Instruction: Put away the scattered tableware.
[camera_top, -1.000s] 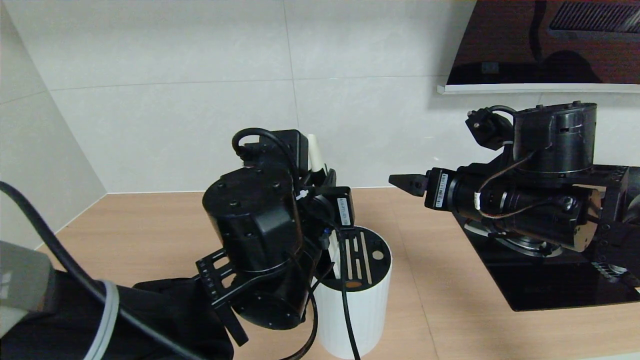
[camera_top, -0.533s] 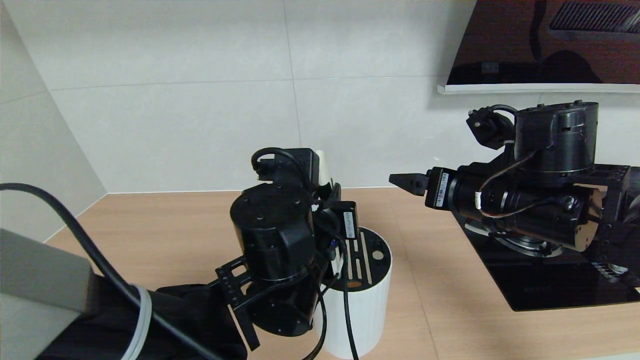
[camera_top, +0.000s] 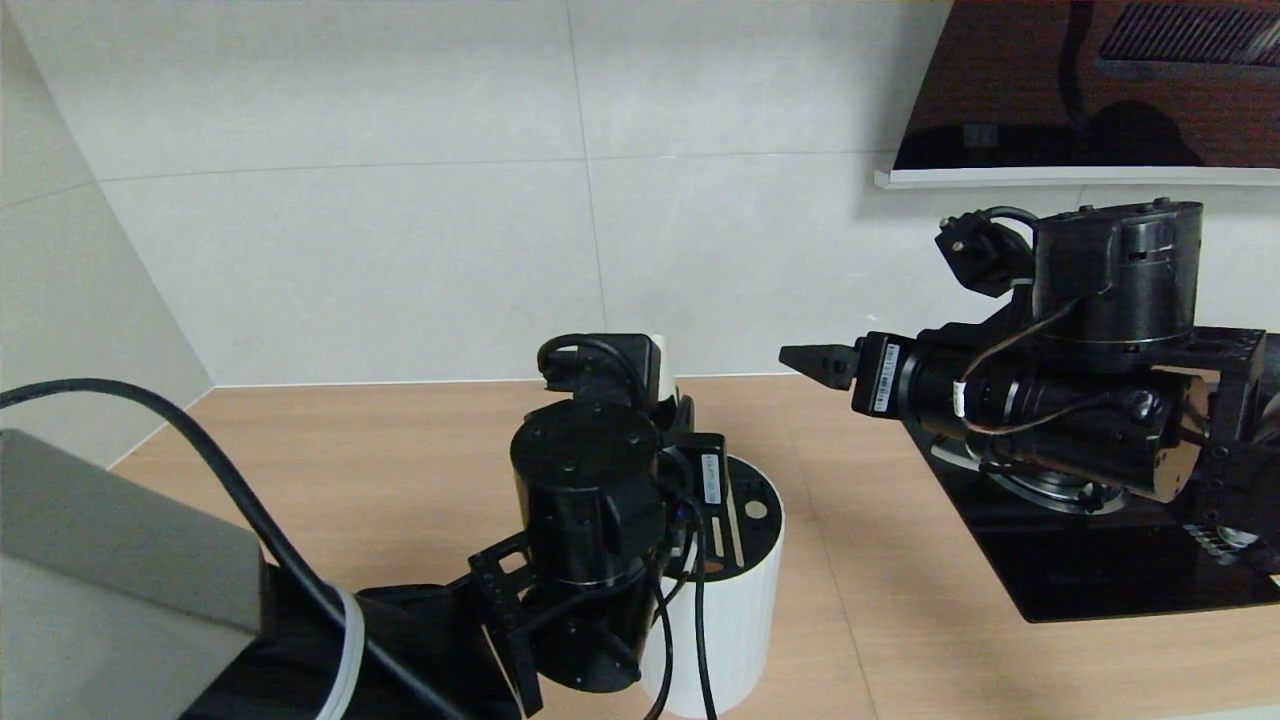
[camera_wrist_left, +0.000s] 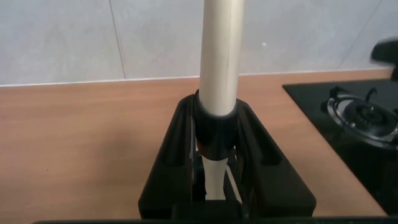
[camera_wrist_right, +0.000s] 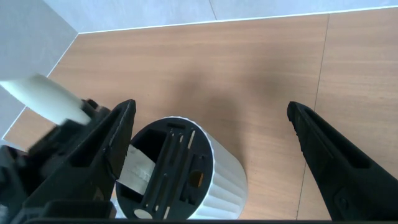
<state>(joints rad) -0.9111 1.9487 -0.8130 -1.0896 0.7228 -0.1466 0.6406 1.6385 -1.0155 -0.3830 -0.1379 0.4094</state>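
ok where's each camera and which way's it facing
head: on the head, facing forward and down at the counter; left arm, right arm show.
left wrist: left arm, looking past the left tool, shut on a knife, toward the stove.
right wrist: right arm, looking down at the holder past the open right tool.
shared: head and right wrist show the holder.

Head view: from high, facing forward and down over wooden counter (camera_top: 330, 450) toward tiled wall (camera_top: 400, 200); both arms close in foreground.
Left wrist view: very near, low, looking along cream handle (camera_wrist_left: 219, 56) clamped in left gripper (camera_wrist_left: 216, 115), across counter toward wall.
Right wrist view: from above, facing steeply down onto white slotted holder (camera_wrist_right: 186, 180).
Shared: holder with head view; hob (camera_wrist_left: 360, 118) between head and left wrist views.
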